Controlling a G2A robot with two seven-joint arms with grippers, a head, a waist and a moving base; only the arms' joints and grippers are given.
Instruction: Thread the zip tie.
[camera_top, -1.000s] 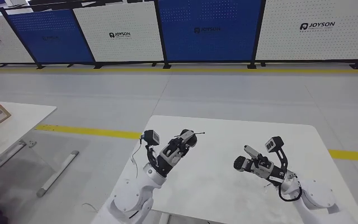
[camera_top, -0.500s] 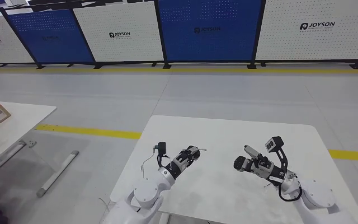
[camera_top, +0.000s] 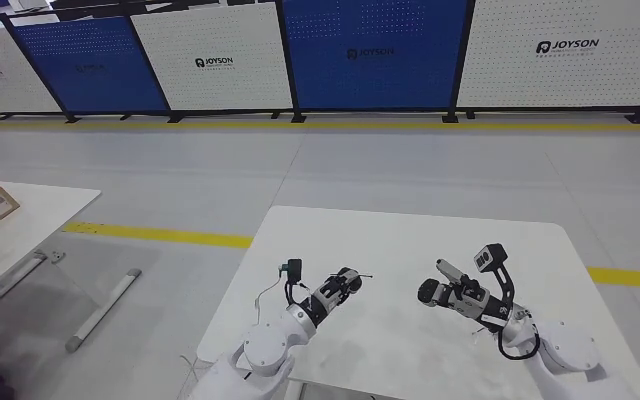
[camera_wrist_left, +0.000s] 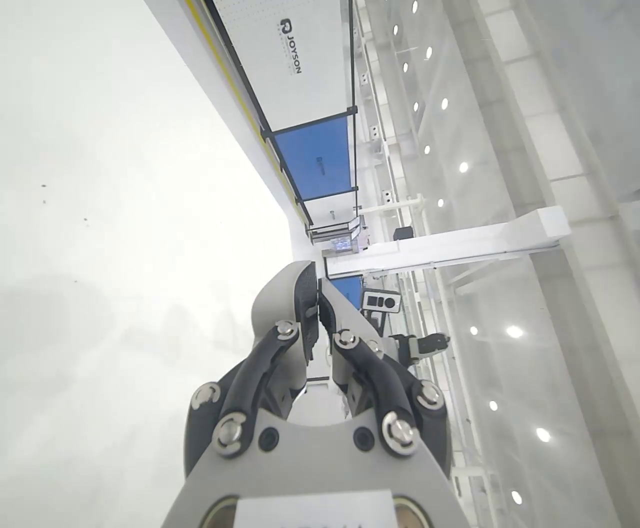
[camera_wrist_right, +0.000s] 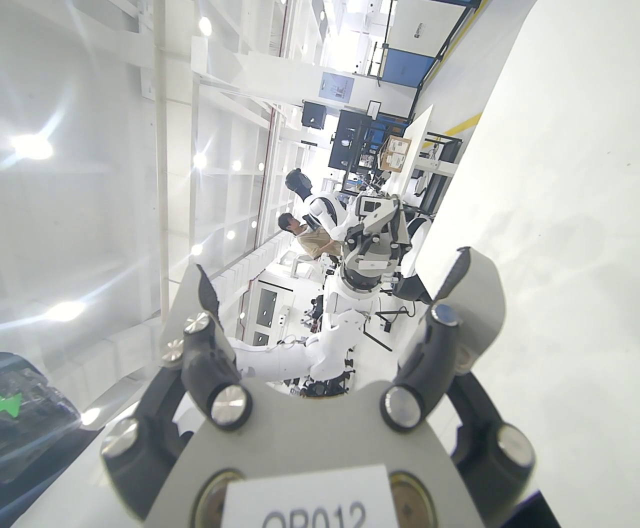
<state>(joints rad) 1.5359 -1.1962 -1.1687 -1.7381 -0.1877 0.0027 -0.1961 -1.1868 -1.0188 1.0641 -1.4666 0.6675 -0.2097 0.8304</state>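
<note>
Jutting from left gripper (camera_top: 349, 279), zip tie (camera_top: 364, 276) points sideways toward right gripper (camera_top: 434, 281).

Table (camera_top: 420, 240) is plain white. Behind it, dotted panels (camera_top: 375, 50) alternate blue and white, and there's a yellow floor stripe (camera_top: 150, 234) beside it. The left gripper (camera_wrist_left: 316, 295) and right gripper (camera_wrist_right: 332, 270) are grey with black pads, and the zip tie (camera_top: 362, 275) is black.

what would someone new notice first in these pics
Over the near part of the white table, the left gripper is shut on a thin dark zip tie whose end pokes out toward the right gripper. That one faces it with its jaws wide open, holding nothing. Blue and white pegboard panels line the far side of the floor.
</note>
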